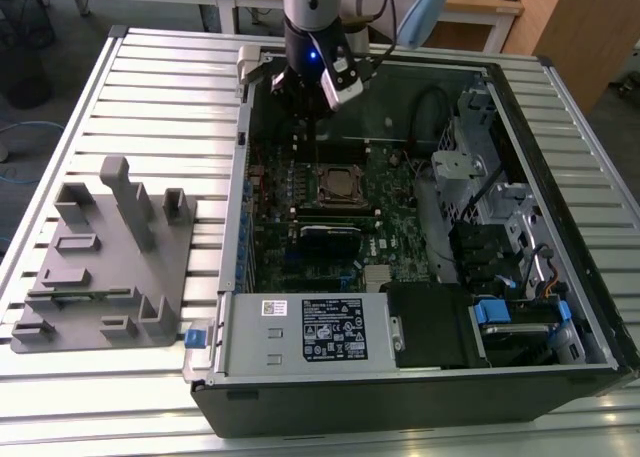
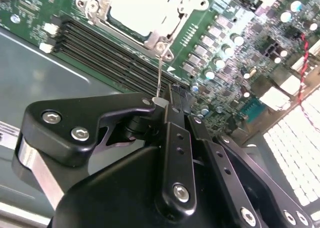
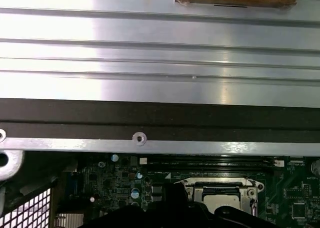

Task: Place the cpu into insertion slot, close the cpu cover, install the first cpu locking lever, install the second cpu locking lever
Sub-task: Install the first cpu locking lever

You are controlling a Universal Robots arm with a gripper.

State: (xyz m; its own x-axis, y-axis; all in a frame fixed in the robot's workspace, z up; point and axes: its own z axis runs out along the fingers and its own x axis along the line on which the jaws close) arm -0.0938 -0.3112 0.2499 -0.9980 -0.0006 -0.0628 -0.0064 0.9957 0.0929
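- Lay at the exterior view's left, beside the computer case (image 1: 420, 392): grey fixture plate (image 1: 110, 267).
- Hung over the motherboard's (image 1: 392, 217) far edge: gripper (image 2: 160, 105), pinched on a cpu locking lever (image 2: 159, 76).
- Sat in the insertion slot (image 1: 323, 188) under lowered cpu cover (image 2: 176, 22): cpu (image 2: 137, 8).

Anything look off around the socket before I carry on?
Nothing damaged or askew. The cpu sits square under the closed cpu cover. One locking lever stands raised, unlatched, its end pinched in the end effector.
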